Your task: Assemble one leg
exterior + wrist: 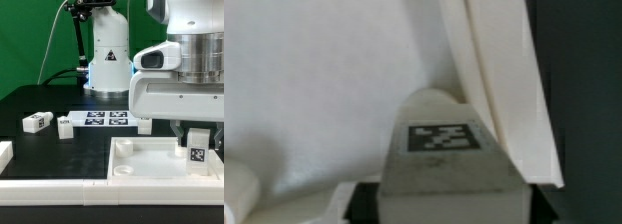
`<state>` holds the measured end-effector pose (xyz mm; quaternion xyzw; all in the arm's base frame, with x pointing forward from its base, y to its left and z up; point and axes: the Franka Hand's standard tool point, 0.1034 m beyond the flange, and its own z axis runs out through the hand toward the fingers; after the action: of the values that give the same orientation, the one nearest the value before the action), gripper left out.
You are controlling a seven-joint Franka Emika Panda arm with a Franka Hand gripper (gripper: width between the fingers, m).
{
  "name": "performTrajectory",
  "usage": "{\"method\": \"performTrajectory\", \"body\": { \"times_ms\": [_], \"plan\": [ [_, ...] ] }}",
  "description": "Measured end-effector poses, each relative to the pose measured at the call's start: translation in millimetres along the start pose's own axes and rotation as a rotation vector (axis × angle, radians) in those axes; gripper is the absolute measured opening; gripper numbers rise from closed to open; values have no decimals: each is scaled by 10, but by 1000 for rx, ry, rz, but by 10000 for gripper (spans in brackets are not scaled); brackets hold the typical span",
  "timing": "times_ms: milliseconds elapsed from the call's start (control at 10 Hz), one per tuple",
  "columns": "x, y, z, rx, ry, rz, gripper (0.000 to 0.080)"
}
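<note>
My gripper [197, 140] is shut on a leg [197, 146], a small white block with a black-and-white tag facing the camera. It holds the leg upright just inside the large white tray-like piece [140, 165], near its corner at the exterior view's right. In the wrist view the leg [446, 150] sits between the dark fingers [367, 200], with the tray's floor [331, 90] and raised rim [500, 90] behind it. Whether the leg touches the tray floor I cannot tell.
The marker board [108, 120] lies behind the tray. Three loose legs lie near it, one [37, 122] at the exterior view's left and one [65, 127] on each side of the board. A white part [5, 153] sits at the left edge. The robot base [108, 60] stands at the back.
</note>
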<state>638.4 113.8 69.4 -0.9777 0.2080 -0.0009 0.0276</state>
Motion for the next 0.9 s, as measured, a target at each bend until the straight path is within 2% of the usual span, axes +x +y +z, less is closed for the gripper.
{"method": "performTrajectory", "body": {
  "times_ms": [300,600,700,800,900],
  "plan": [
    [21,81,-2,-18,8,171,294],
    [57,246,-18,-44,25,401,300],
    [70,284,-24,-54,29,419,305],
    [64,276,-13,-53,28,416,305],
    [62,274,-10,-53,27,416,486]
  ]
}}
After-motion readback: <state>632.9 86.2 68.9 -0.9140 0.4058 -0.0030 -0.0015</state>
